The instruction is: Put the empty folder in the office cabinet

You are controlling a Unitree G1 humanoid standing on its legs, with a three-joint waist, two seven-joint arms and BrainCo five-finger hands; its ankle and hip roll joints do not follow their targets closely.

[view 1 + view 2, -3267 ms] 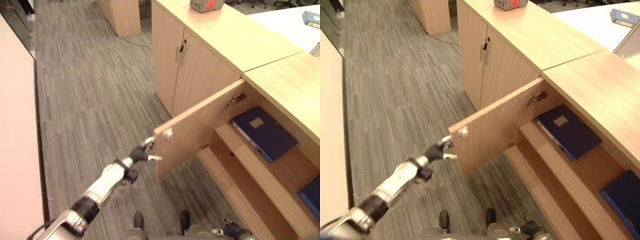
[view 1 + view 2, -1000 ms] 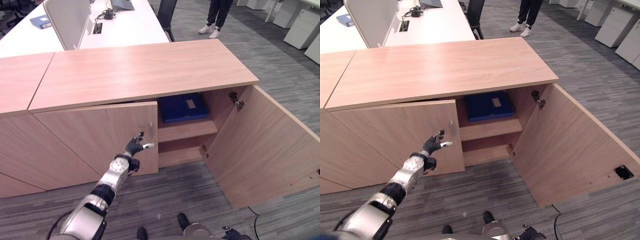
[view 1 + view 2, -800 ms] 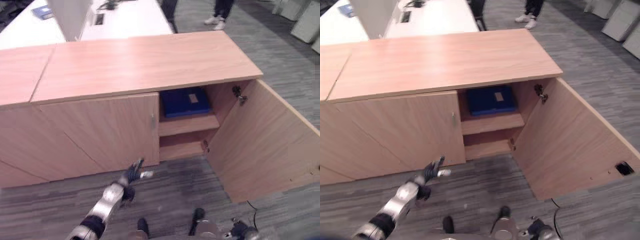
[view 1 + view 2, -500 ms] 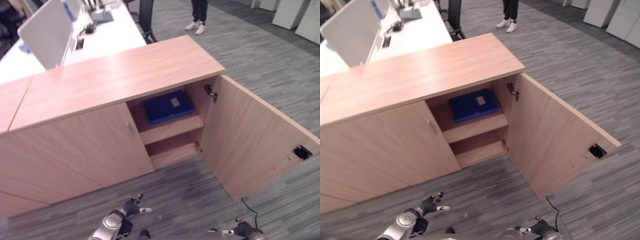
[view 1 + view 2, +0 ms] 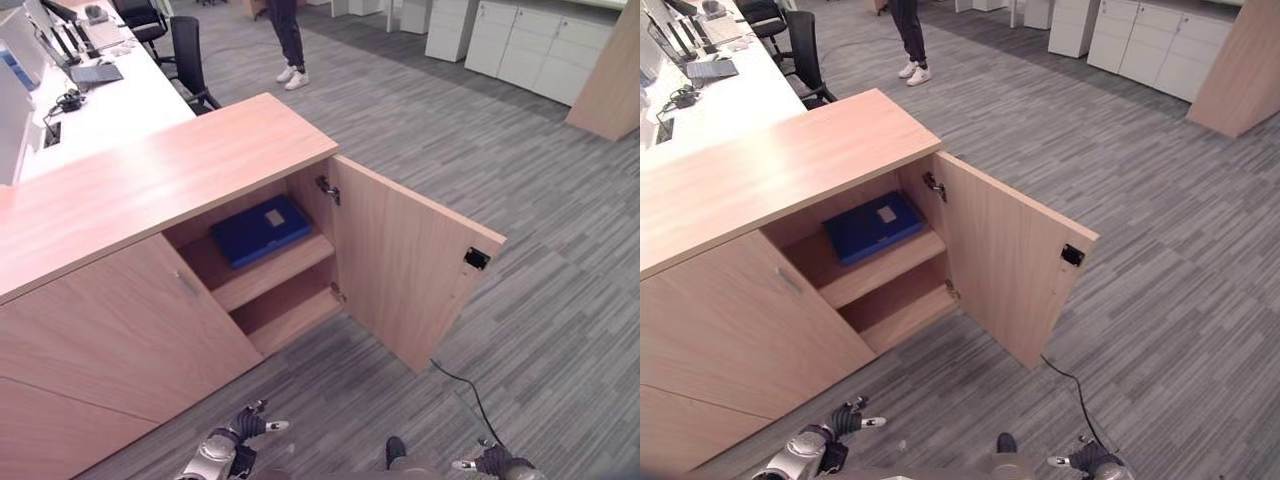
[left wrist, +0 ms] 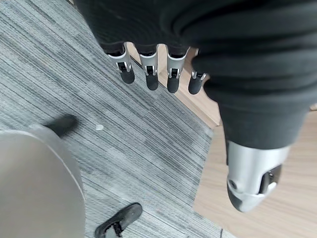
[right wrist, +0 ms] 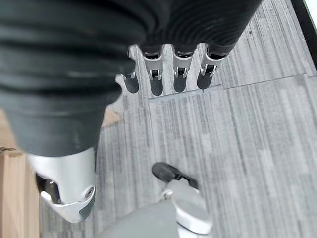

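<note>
While the blue folder [image 5: 260, 229] lay on the upper shelf of the office cabinet [image 5: 150, 180] behind its swung-out door [image 5: 410, 270], my left hand [image 5: 232, 437] and right hand [image 7: 163, 69] hung empty, fingers straight.

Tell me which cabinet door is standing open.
The right-hand door of the cabinet is open, swung out over the carpet and exposing the shelf with the blue folder. The door to its left is shut flush.
</note>
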